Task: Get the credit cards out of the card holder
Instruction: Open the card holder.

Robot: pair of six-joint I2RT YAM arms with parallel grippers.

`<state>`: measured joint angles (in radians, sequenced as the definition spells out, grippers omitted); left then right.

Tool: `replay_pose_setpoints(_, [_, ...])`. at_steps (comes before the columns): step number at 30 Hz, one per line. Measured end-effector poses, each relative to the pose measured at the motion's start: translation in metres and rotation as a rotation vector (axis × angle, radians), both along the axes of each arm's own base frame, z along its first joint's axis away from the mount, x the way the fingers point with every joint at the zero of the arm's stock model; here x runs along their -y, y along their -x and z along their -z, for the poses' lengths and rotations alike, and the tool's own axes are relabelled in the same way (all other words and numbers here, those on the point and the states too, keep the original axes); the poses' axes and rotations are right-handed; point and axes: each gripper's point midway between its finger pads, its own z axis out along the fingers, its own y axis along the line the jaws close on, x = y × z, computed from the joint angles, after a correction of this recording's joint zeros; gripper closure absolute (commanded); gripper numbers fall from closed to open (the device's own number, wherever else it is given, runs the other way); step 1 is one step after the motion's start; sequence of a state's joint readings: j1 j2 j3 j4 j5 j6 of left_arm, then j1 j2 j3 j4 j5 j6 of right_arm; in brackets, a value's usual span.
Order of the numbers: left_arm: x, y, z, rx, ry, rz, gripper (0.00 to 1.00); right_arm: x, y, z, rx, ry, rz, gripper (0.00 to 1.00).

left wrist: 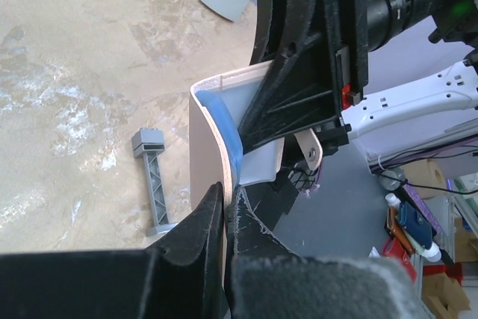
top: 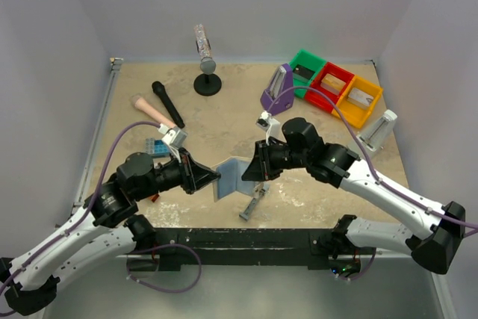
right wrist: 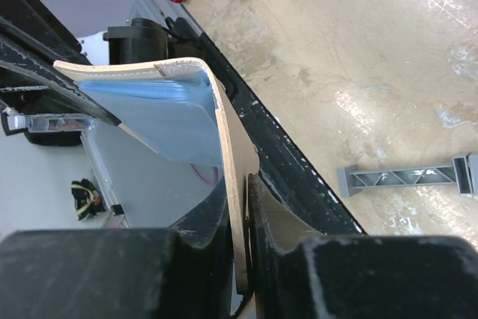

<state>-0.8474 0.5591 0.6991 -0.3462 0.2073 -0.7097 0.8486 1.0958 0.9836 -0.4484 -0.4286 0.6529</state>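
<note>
The card holder [top: 232, 175] is held up off the bench [top: 231, 121] at the lower centre of the top view, folded open in a V between the two arms. Its pale blue-grey inside faces down the frame and its tan outside faces away from the arm bases.

The left pincer [left wrist: 226, 196] is pressed together on the edge of the holder's left half. In the left wrist view, its two dark fingers meet on the tan sheet at the bottom centre of the frame. The right pincer [right wrist: 239, 188] is clamped on the other half. In the right wrist view, the thin tan wall stands upright between its fingers, and the blue lining curves away to the upper left.

The pockets are seen only edge-on, so no credit card can be told apart from the lining.

A grey bar [top: 252, 204] lies flat on the bench just below the holder in the top view, apart from both pincers. A blue studded brick [top: 157, 146] sits at centre left, beside the left arm's wrist. Green, red and yellow bins [top: 331, 80] stand in a row at the upper right.
</note>
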Motion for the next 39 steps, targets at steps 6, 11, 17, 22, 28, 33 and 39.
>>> replay_pose_setpoints(6, [0.0, 0.002, -0.004, 0.02, 0.025, 0.011, 0.93, 0.003, 0.003, -0.006, 0.022, -0.014, -0.007, 1.0])
replay_pose_setpoints(11, [0.002, 0.003, -0.005, 0.031, 0.038, 0.021, 0.84, 0.004, 0.005, -0.011, 0.03, -0.03, -0.015, 1.0])
replay_pose_setpoints(17, [0.002, 0.003, -0.006, 0.047, 0.036, 0.027, 0.66, 0.002, 0.008, -0.01, 0.023, -0.047, -0.033, 1.0])
replay_pose_setpoints(22, [0.003, 0.003, -0.01, 0.061, 0.048, 0.031, 0.7, 0.0, 0.008, -0.011, 0.027, -0.061, -0.041, 1.0])
replay_pose_setpoints(28, [0.004, 0.005, -0.01, 0.075, 0.06, 0.046, 0.9, -0.001, 0.009, -0.011, 0.02, -0.08, -0.048, 1.0])
replay_pose_setpoints(33, [0.001, 0.007, -0.01, 0.088, 0.071, 0.047, 0.89, -0.001, 0.011, -0.01, 0.003, -0.095, -0.051, 1.0])
replay_pose_setpoints(39, [0.001, 0.009, -0.015, 0.106, 0.09, 0.051, 0.74, -0.003, 0.01, -0.014, 0.007, -0.115, -0.052, 1.0])
